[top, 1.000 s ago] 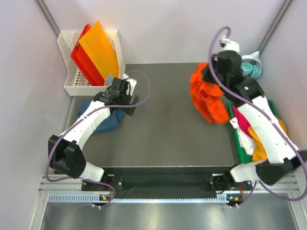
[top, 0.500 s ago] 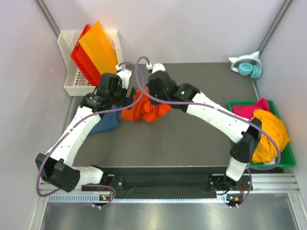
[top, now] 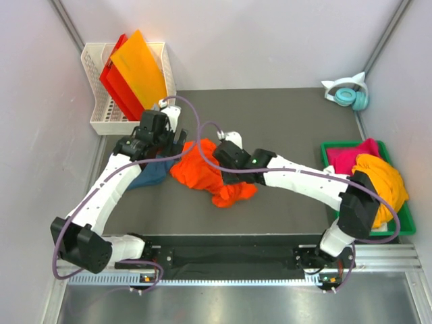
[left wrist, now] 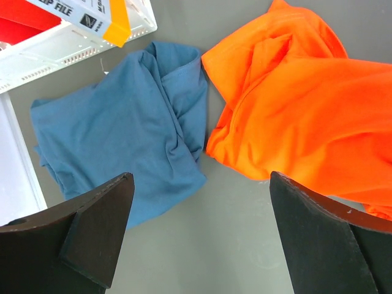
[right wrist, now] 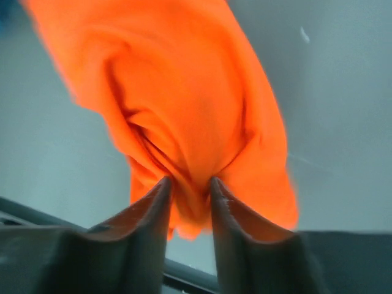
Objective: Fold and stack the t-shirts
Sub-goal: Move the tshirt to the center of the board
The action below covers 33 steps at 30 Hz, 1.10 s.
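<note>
The bright orange t-shirt (top: 202, 172) lies crumpled on the dark mat, left of the middle. My right gripper (top: 225, 169) is low over it. In the right wrist view its jaws (right wrist: 190, 184) stand a narrow gap apart, and a bunch of the orange cloth (right wrist: 184, 104) fills that gap and touches both fingers. The dark teal-blue t-shirt (top: 152, 174) lies rumpled at the mat's left edge, next to the orange one (left wrist: 300, 104). My left gripper (top: 169, 147) hovers above the two, wide open and empty (left wrist: 199, 233), with the teal shirt (left wrist: 122, 135) under its left finger.
A white basket (top: 101, 101) at the back left holds stiff orange and red sheets (top: 135, 74). A green tray (top: 405, 226) at the right edge holds a magenta t-shirt (top: 354, 154) and a yellow-orange one (top: 381, 182). Teal headphones (top: 347, 94) sit at the back right.
My right arm carried the orange t-shirt from the back right across to the left, then drew back toward the middle, spreading it on the mat. The left gripper shifted slightly and stayed open.
</note>
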{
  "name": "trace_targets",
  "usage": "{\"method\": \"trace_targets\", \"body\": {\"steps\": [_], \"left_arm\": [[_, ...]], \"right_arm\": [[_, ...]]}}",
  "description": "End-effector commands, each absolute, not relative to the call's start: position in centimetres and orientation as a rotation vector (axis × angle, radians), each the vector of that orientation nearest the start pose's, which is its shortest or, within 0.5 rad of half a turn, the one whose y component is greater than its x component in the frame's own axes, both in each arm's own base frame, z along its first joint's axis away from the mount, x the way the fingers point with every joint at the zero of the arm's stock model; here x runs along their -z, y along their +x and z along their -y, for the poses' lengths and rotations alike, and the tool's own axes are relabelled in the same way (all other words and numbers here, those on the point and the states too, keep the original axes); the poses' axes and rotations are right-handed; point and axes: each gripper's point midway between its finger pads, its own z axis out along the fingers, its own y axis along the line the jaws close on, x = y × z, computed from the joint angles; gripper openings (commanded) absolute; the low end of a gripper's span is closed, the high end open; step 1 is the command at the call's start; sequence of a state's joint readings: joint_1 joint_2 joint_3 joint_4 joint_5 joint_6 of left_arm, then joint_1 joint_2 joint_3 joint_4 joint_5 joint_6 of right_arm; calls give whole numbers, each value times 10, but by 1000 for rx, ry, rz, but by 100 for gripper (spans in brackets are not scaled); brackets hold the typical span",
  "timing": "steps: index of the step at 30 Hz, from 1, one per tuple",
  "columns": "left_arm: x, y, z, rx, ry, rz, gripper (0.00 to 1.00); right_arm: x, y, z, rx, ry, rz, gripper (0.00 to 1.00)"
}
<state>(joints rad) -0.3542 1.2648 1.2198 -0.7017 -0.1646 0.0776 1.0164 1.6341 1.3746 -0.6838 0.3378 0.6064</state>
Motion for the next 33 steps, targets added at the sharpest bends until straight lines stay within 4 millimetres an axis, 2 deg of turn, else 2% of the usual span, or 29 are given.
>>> {"method": "trace_targets", "body": {"steps": [1,4,8,12,13,15,16,17,18,22,27,33], "left_arm": [[-227,334,95,2,398,-2203,96],[-221,334,97,17,401,-2216,96],[-218,335,100,34,410,-2224,96],[-211,334,101,39,418,-2240,96],[-209,334,102,42,421,-2244,96],[-203,333,102,44,423,-2260,95],[-201,333,103,48,424,-2263,95],[-198,333,102,48,424,-2269,95],[-197,332,104,53,425,-2273,95],[-192,333,104,51,428,-2286,95],[-188,333,104,52,432,-2304,95],[-189,330,102,43,435,-2302,95]], "right_arm": [[-175,239,-306,-324,-210,-2371,56],[-188,241,-297,-312,-176,-2334,67],[-186,241,-278,-216,-150,-2334,68],[-152,230,-251,-116,-114,-2393,66],[-133,224,-237,-75,-103,-2427,64],[-116,220,-230,-92,-44,-2451,63],[-98,213,-216,-80,-18,-2494,61],[-93,215,-218,-122,17,-2491,60],[-79,211,-207,-114,64,-2514,59],[-65,216,-207,-160,116,-2512,57],[-58,235,-215,-166,150,-2491,56],[-60,251,-226,-201,183,-2460,52]]}}
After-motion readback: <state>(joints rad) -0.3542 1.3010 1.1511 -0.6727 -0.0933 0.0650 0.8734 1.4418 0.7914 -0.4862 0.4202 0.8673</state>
